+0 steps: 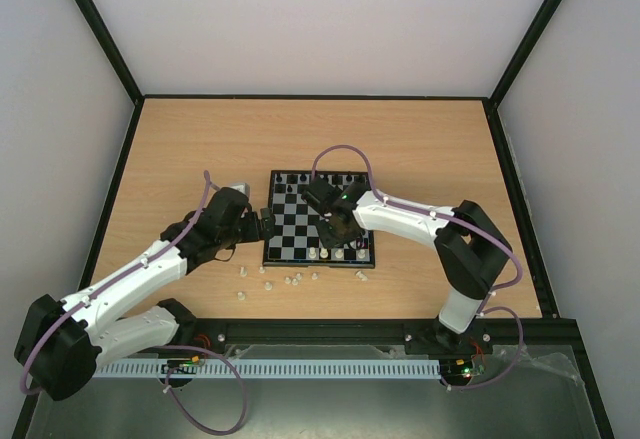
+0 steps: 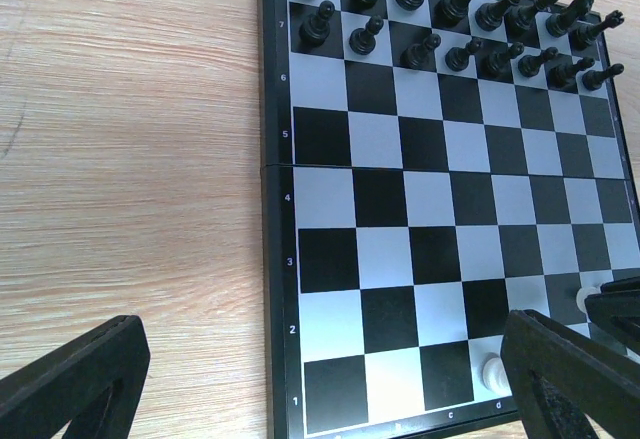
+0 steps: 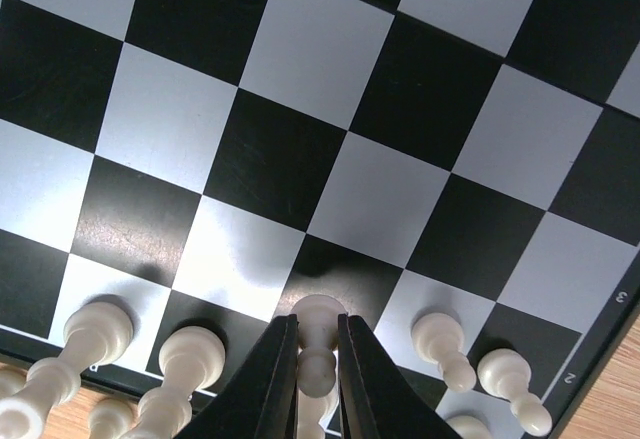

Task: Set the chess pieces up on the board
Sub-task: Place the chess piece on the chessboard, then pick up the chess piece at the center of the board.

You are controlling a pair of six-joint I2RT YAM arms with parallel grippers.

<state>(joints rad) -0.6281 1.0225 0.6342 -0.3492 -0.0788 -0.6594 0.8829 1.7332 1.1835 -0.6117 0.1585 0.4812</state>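
Note:
The board (image 1: 300, 231) lies mid-table, with black chess pieces (image 2: 450, 19) filling its two far rows. My right gripper (image 1: 336, 227) is shut on a white pawn (image 3: 320, 321), head up between the fingers. The pawn's base is over a black square (image 3: 345, 277) in the second row from the near edge; I cannot tell whether it touches. Other white pieces (image 3: 95, 339) stand along that near edge, and two more (image 3: 440, 344) to the pawn's right. My left gripper (image 1: 266, 225) hangs open at the board's left edge, its fingers (image 2: 75, 384) wide apart and empty.
Several loose white pieces (image 1: 290, 279) lie on the wooden table (image 1: 180, 149) just in front of the board. A white piece (image 2: 490, 371) stands on the board's near row beside my left gripper's right finger. Black frame rails border the table.

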